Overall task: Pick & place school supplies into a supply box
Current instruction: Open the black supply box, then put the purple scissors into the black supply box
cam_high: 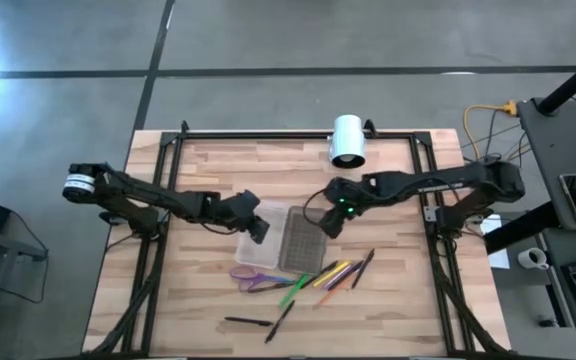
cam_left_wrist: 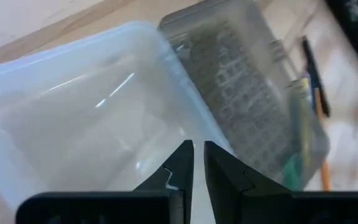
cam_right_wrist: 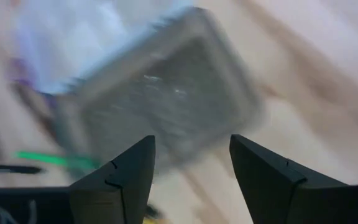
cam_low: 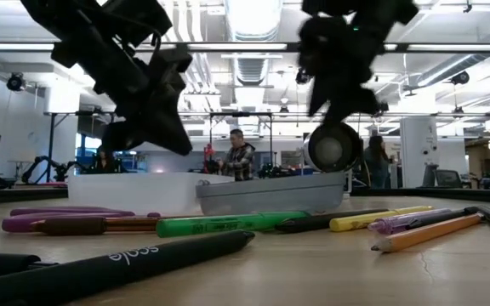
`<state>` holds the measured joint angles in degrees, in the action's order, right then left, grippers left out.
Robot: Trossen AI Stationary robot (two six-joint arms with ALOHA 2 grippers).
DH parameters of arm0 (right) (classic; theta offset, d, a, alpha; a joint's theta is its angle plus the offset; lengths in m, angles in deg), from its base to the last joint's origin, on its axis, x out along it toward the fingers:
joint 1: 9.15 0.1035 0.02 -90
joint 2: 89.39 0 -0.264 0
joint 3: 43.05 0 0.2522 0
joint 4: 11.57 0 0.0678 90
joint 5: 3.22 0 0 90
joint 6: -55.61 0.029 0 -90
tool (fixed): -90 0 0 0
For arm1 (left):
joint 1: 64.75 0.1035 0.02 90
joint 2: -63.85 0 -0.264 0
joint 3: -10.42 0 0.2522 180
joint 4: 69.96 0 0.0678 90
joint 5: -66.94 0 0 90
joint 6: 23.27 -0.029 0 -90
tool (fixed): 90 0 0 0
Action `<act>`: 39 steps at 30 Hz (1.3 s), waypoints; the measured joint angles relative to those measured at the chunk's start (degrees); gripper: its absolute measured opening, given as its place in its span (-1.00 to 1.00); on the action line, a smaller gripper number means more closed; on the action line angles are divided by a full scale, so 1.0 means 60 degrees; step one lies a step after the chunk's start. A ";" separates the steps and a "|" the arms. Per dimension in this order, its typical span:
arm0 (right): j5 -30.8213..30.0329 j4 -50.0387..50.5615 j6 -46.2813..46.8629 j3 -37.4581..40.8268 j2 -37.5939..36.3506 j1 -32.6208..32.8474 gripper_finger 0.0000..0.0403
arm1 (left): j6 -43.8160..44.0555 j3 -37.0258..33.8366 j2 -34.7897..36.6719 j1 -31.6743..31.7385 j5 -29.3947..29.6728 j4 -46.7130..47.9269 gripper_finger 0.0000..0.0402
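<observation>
A: Where are the two grippers seen above the wooden table (cam_high: pixel 208 170)?

B: The left gripper (cam_high: pixel 258 229) is held over the clear tray (cam_high: pixel 265 238) of the supply box, its fingers (cam_left_wrist: pixel 178 169) drawn almost together with nothing between them. The right gripper (cam_high: pixel 332 222) is poised just beside the grey dotted lid (cam_high: pixel 301 243), on its far-right corner, with its fingers (cam_right_wrist: pixel 124 169) about half open and nothing gripped.

A: How is the supply box placed?

B: The clear tray and the grey dotted lid are laid side by side, touching, the lid between the tray and the right gripper. In the low view the lid (cam_low: pixel 270 194) is shown tilted, one edge raised.

A: And the school supplies?

B: They are scattered on the near side of both grippers. The purple scissors (cam_high: pixel 255 277) are found below the tray; a green pen (cam_high: pixel 295 288), yellow and orange pencils (cam_high: pixel 334 273) and a dark pen (cam_high: pixel 363 267) are fanned out below the lid. Two black pens (cam_high: pixel 268 322) are seen nearest the table's front edge. A white cylinder (cam_high: pixel 347 140) is stood at the far edge, behind the right gripper.
</observation>
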<state>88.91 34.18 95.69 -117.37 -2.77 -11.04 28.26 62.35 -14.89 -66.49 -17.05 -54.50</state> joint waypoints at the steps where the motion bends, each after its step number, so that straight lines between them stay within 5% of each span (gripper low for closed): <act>1: 0.0159 -0.0403 0.0011 -0.0038 0.0236 0.0004 0.00 | 0.0006 0.0000 0.0000 0.0058 0.0007 0.0056 -0.89; 15: -0.0167 0.0496 -0.1388 -0.2404 0.4304 -0.0667 0.00 | 0.0080 0.0189 0.1593 0.0106 0.1094 -0.0011 -0.89; 21: -0.1305 0.1679 -0.2636 -0.3905 0.5503 -0.1256 0.00 | 0.0080 0.0061 0.2346 0.0106 0.1335 0.0052 -0.89; 29: -0.1391 0.1644 -0.3380 -0.5610 0.5568 -0.1726 0.00 | 0.0048 -0.0131 0.2452 0.0027 0.1330 0.0809 -0.89; 39: -0.1283 0.1900 -0.4941 -0.4910 0.4070 -0.0997 0.00 | -0.1017 -0.0208 0.2517 -0.0524 0.1272 0.1334 -0.89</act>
<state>81.21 45.58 66.04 -146.83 21.65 -17.03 22.16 61.10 0.21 -69.63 -9.41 -46.50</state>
